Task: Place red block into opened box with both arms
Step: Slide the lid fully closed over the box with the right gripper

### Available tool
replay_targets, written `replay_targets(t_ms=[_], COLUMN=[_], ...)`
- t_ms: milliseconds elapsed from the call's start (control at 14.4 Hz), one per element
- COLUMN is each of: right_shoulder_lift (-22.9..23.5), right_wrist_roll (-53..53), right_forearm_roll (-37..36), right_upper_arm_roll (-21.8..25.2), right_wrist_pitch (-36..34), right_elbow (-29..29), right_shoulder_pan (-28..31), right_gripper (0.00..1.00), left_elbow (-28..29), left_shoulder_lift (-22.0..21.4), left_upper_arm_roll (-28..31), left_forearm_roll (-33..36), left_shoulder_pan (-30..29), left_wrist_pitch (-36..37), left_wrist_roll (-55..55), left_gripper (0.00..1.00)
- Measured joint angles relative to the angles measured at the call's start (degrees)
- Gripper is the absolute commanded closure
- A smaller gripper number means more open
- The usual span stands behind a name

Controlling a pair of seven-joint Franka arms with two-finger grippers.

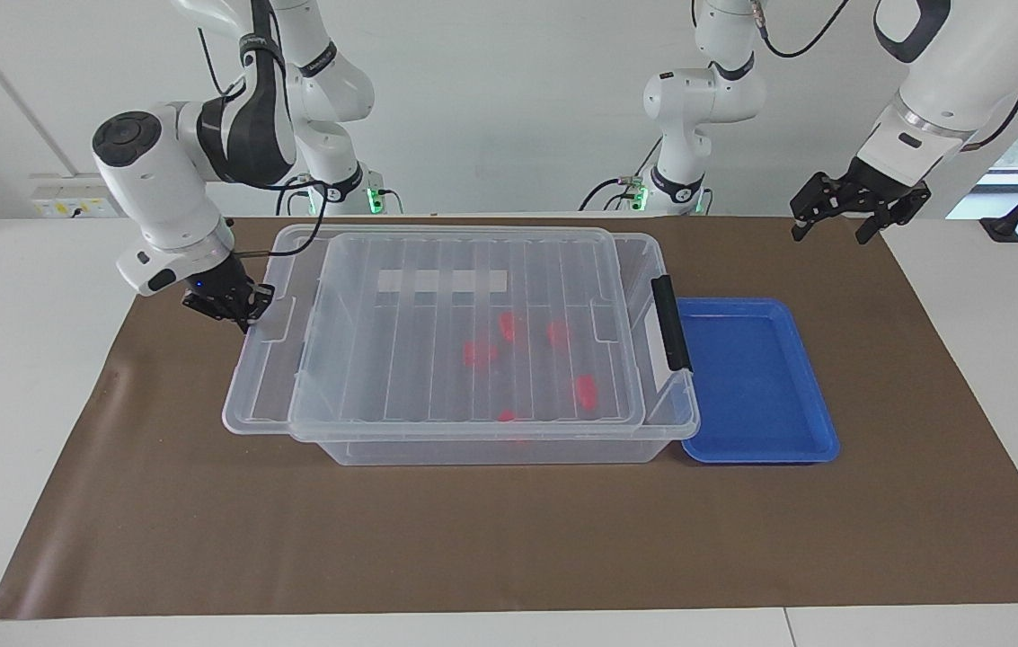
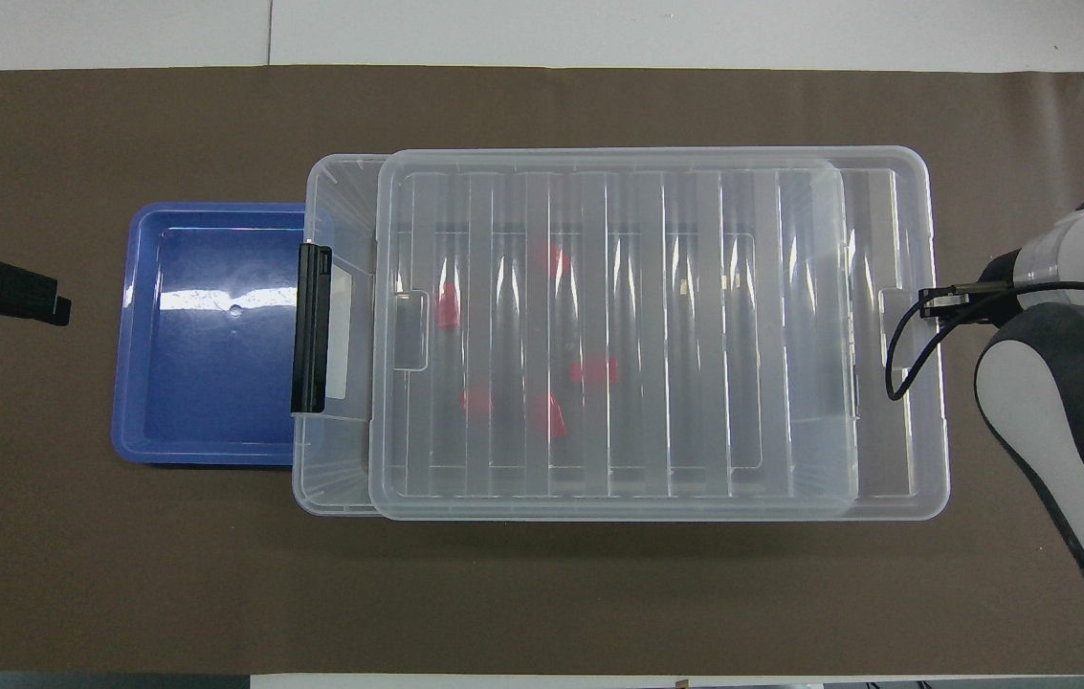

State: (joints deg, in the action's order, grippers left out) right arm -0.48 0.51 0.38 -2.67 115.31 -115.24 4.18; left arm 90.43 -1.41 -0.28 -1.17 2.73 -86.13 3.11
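Note:
The box (image 1: 491, 449) is a clear bin on the brown mat, with a black latch bar (image 1: 670, 323) at the end toward the left arm. Its ribbed lid (image 1: 464, 332) lies flat on top and covers nearly all of the opening. Only a narrow strip by the latch stays uncovered. Several red blocks (image 1: 585, 391) lie on the box floor (image 2: 447, 306), seen through the lid. My right gripper (image 1: 243, 314) is shut on the lid's end tab (image 2: 929, 301). My left gripper (image 1: 841, 220) hangs open over the mat's end, beyond the tray, holding nothing.
A shallow blue tray (image 1: 756, 449) sits against the box at the left arm's end (image 2: 144, 335). Two slimmer white arms (image 1: 688, 108) with green-lit bases stand at the robots' edge of the table.

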Motion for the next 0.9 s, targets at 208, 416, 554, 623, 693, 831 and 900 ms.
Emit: replay_targets(t_ms=[208,416,554,623,693,831,900], right_shoulder_lift=[-0.2,-0.35,-0.41,-0.43,-0.47,-0.52,-0.52], right_wrist_roll=[-3.48,-4.58,-4.96,-5.18,-5.51,-6.19,-6.5], right_forearm_roll=[0.01,0.0,0.0,0.0,0.0,0.0,0.0], right_upper_arm_roll=[-0.06,-0.06,-0.06,-0.06,-0.05,-0.06,-0.06], right_wrist_pitch=[0.0,0.0,0.0,0.0,0.0,0.0,0.0], right_elbow=[-0.13,-0.2,-0.22,-0.22,-0.22,-0.22,-0.22], right_shoulder_pan=[-2.03,-3.14,-3.25,-3.35,-3.51,-4.14,-4.42], right_gripper=[1.0,1.0,1.0,1.0,1.0,1.0,1.0], left_elbow=[0.0,-0.01,-0.08,-0.11,-0.11,-0.12,-0.13], left_shoulder_lift=[0.0,0.0,0.0,0.0,0.0,0.0,0.0], left_upper_arm_roll=[-0.03,-0.2,-0.25,-0.26,-0.27,-0.29,-0.29], left_forearm_roll=[0.82,0.81,0.56,0.35,0.26,0.19,0.18], left_shoulder_pan=[0.0,0.0,0.0,0.0,0.0,0.0,0.0], left_wrist_pitch=[-0.07,-0.57,-0.81,-0.81,-0.81,-0.82,-0.82], left_wrist_roll=[-0.01,-0.02,-0.03,-0.05,-0.05,-0.05,-0.05], left_gripper=[0.0,0.0,0.0,0.0,0.0,0.0,0.0])
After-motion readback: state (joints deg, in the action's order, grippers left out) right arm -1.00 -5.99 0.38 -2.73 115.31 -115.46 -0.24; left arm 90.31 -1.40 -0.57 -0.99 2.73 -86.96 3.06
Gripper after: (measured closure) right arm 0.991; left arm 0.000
